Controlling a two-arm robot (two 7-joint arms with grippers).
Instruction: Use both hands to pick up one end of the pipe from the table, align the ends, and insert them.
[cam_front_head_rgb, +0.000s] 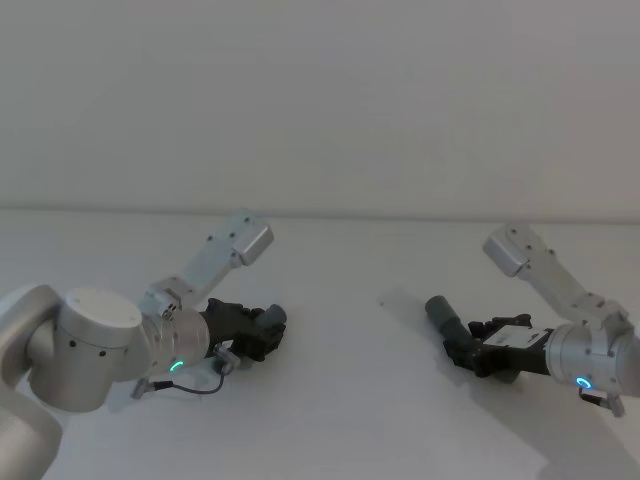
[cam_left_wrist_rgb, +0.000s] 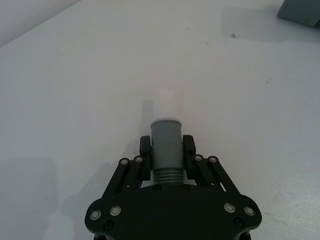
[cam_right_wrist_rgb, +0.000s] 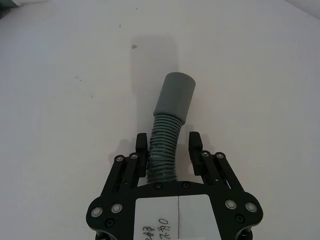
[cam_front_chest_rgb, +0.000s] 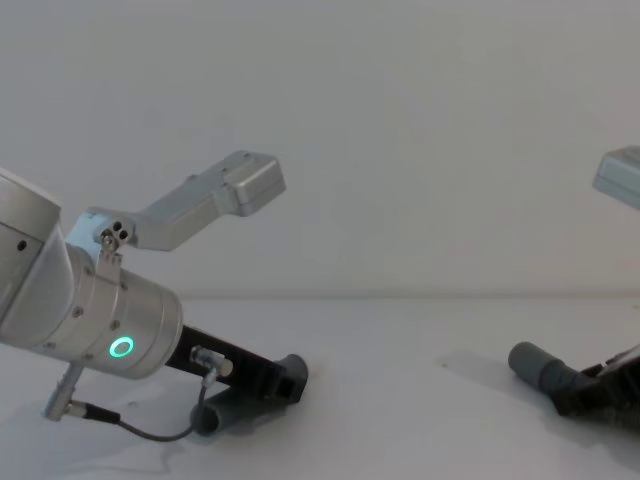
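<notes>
My left gripper (cam_left_wrist_rgb: 166, 146) is shut on the short grey tube (cam_left_wrist_rgb: 166, 142), fingers (cam_left_wrist_rgb: 145, 146) pressed on both sides. The tube's smooth collar end (cam_left_wrist_rgb: 165, 121) points out ahead, low over the white table (cam_left_wrist_rgb: 75, 100). In the head view this gripper (cam_front_head_rgb: 262, 330) sits left of centre. At the right, my right gripper (cam_front_head_rgb: 468, 352) is open around the corrugated hose (cam_right_wrist_rgb: 164, 150). The hose's smooth cuff (cam_right_wrist_rgb: 174, 95) is tilted up off the table, toward the middle (cam_front_head_rgb: 440, 311). One finger (cam_right_wrist_rgb: 195, 146) stands slightly off the ribs. The two ends are far apart.
The white table (cam_front_head_rgb: 340, 400) runs bare between the two grippers and back to the pale wall. The corner of a dark object (cam_left_wrist_rgb: 300, 12) shows far off in the left wrist view. Both forearms (cam_front_head_rgb: 215, 255) angle up behind the grippers.
</notes>
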